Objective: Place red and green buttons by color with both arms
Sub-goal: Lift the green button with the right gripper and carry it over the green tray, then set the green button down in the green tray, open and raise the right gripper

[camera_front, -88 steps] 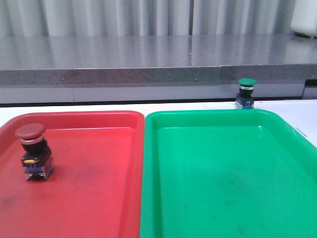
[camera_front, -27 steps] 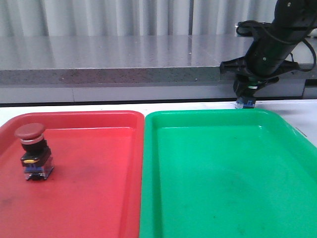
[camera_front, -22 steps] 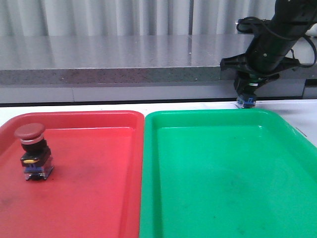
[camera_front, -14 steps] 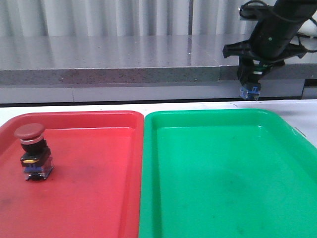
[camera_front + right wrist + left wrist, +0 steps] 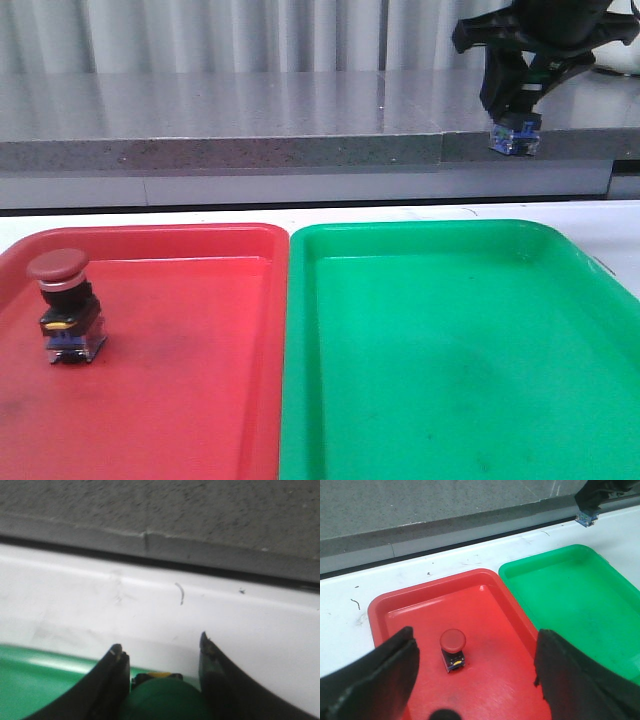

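Observation:
The red button (image 5: pixel 62 300), dark red cap on a black body, stands upright in the left part of the red tray (image 5: pixel 180 400). My left gripper (image 5: pixel 476 690) hovers open high above the red button (image 5: pixel 453 648), nothing between its fingers. My right gripper (image 5: pixel 512 105) is shut on the green button, up in the air beyond the far right corner of the green tray (image 5: pixel 450 350). Only the button's bluish base (image 5: pixel 514 138) shows below the fingers in the front view. In the right wrist view the green cap (image 5: pixel 165 700) sits between the fingers (image 5: pixel 118 677).
The two trays lie side by side, red on the left and green (image 5: pixel 570 595) on the right, on a white table (image 5: pixel 150 600). A grey stone ledge (image 5: pixel 250 110) runs along the back. The green tray holds nothing.
My right arm came down onto the green button behind the green tray, shut on it, and has lifted it well up off the table. The red button has not moved.

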Available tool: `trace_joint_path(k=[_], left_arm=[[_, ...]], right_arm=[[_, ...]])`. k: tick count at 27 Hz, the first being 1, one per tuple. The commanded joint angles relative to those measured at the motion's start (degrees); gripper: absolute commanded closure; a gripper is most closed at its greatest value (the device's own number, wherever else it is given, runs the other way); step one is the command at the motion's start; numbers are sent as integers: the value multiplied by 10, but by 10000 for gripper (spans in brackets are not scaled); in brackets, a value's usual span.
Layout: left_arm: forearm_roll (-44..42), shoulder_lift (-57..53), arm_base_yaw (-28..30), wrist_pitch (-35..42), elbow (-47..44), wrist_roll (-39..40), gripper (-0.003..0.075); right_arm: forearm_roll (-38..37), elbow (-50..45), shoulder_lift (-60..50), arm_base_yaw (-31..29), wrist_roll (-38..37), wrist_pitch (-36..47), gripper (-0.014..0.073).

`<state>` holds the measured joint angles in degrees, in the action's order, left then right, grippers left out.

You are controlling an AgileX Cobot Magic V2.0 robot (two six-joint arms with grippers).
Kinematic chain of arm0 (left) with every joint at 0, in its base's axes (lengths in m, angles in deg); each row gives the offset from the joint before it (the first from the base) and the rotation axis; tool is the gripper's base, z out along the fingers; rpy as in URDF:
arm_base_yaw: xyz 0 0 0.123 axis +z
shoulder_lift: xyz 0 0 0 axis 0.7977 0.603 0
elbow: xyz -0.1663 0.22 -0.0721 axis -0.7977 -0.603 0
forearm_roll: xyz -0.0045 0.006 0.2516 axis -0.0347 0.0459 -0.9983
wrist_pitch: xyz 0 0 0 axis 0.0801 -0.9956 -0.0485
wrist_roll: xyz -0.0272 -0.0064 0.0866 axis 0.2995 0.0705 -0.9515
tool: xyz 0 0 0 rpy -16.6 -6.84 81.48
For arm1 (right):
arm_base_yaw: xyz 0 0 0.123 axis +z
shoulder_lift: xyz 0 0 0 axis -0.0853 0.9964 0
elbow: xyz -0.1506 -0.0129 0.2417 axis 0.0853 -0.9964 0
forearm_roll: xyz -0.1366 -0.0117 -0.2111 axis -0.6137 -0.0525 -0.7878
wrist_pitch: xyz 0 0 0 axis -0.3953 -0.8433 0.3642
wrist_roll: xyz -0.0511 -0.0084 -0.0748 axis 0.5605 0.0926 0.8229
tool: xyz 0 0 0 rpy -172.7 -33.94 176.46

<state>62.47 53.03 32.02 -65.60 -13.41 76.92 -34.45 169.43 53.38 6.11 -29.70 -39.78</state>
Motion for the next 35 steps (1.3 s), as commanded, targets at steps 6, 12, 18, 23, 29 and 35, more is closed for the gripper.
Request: trace_joint_path(k=[6, 12, 18, 23, 29, 35], left_arm=[[4, 2, -5, 39, 15, -1, 239], [4, 2, -5, 39, 15, -1, 239], [4, 2, -5, 39, 15, -1, 239], [4, 2, -5, 39, 15, -1, 239], [4, 2, -5, 39, 15, -1, 239], [4, 2, -5, 39, 15, -1, 239]], right_arm=[[-4, -164, -155, 65, 31, 96, 335], [-4, -287, -207, 142, 64, 146, 335], [-45, -341, -179, 184, 78, 213, 335], [-74, -342, -135, 184, 78, 248, 335], [-76, -342, -95, 184, 77, 272, 335], [-47, -342, -88, 184, 53, 287, 298]])
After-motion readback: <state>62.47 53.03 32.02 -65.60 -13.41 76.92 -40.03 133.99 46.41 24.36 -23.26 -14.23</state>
